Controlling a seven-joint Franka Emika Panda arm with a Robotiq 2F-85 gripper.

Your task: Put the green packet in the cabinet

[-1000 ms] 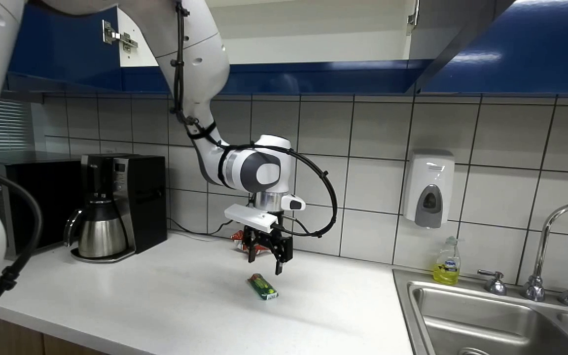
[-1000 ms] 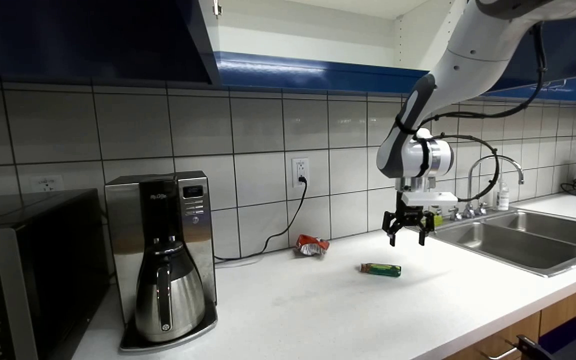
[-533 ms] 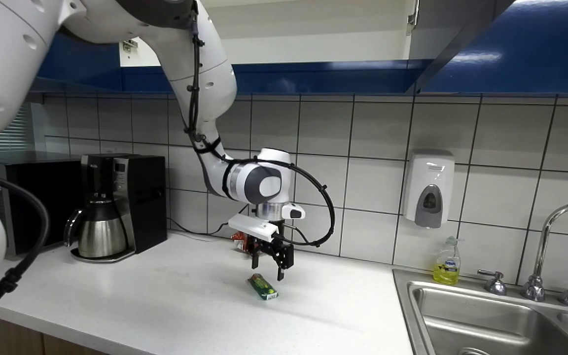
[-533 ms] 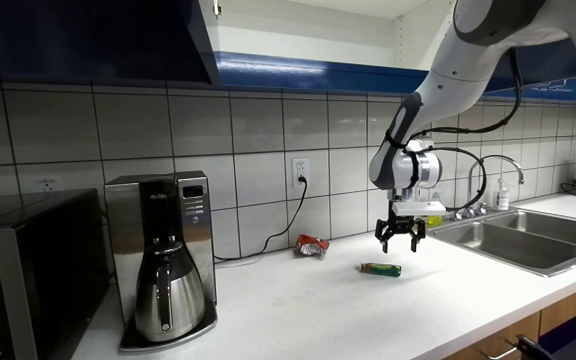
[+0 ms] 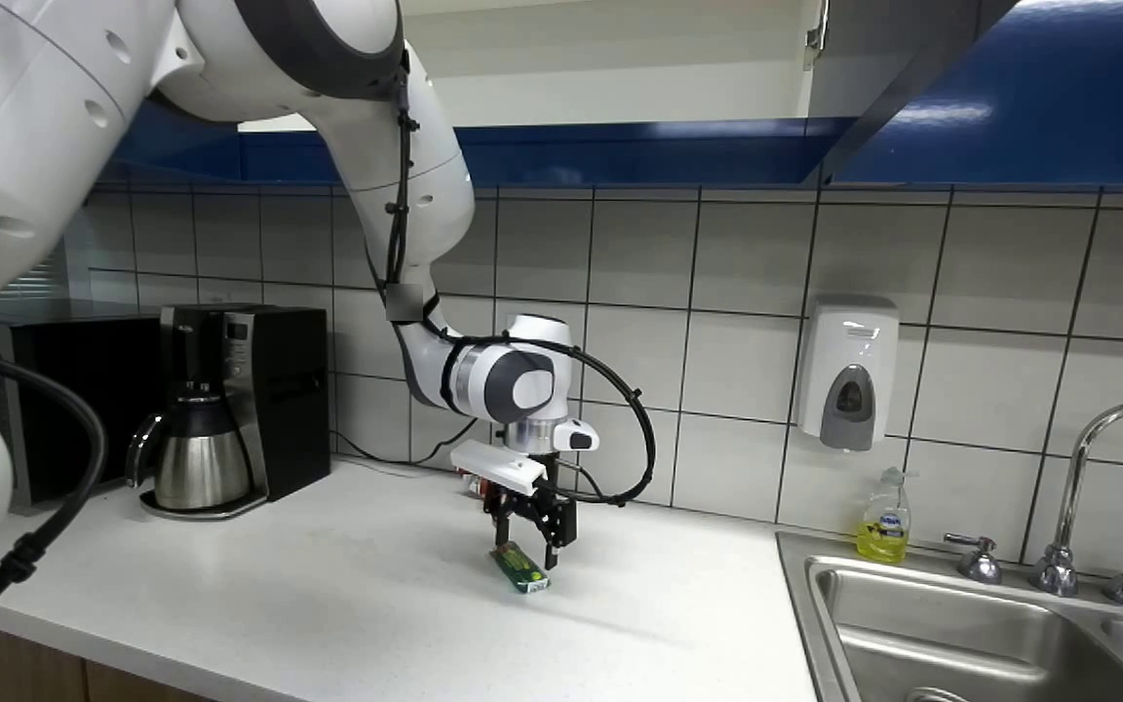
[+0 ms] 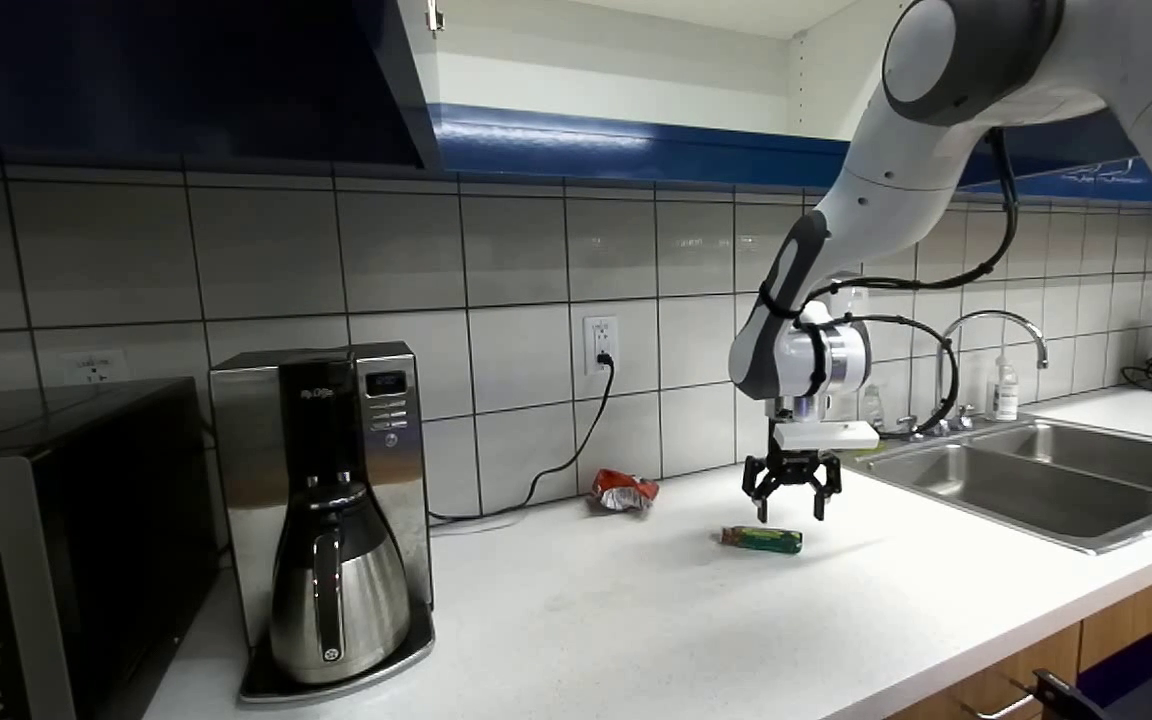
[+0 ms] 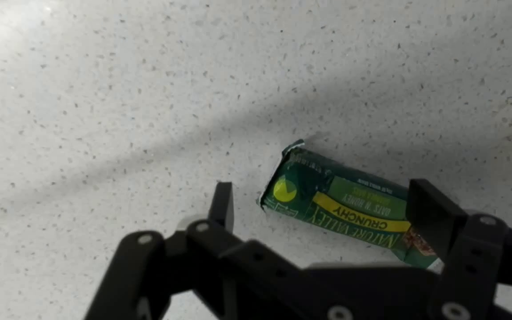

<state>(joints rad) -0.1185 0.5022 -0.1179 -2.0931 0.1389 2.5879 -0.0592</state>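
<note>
Worktop [image 6: 576,625]: smooth, low sheen. Packet [image 7: 345,206]: creased film. Gripper [image 6: 791,512]: matt. Cabinet [image 6: 636,145]: glossy. Tiles [image 6: 526,245] over worktop's back edge: smooth, shiny. Red wrapper [image 6: 624,490] near that edge: crumpled foil. Sink [image 5: 808,604]: satin metal. Panels [image 6: 1131,620] below front edge: wood-look.

A Nature Valley granola bar [image 7: 349,206] (Oats 'n Honey) lies on speckled countertop [image 7: 149,89]. The gripper [image 7: 321,183] gapes, one finger [image 7: 434,218] partly hiding the bar's four-o'clock end.

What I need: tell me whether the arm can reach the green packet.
Likely yes: the open tool hangs close to the green packet, nothing visible between them. In the wrist view, one finger overlaps its end, so a slight shift may help.
</note>
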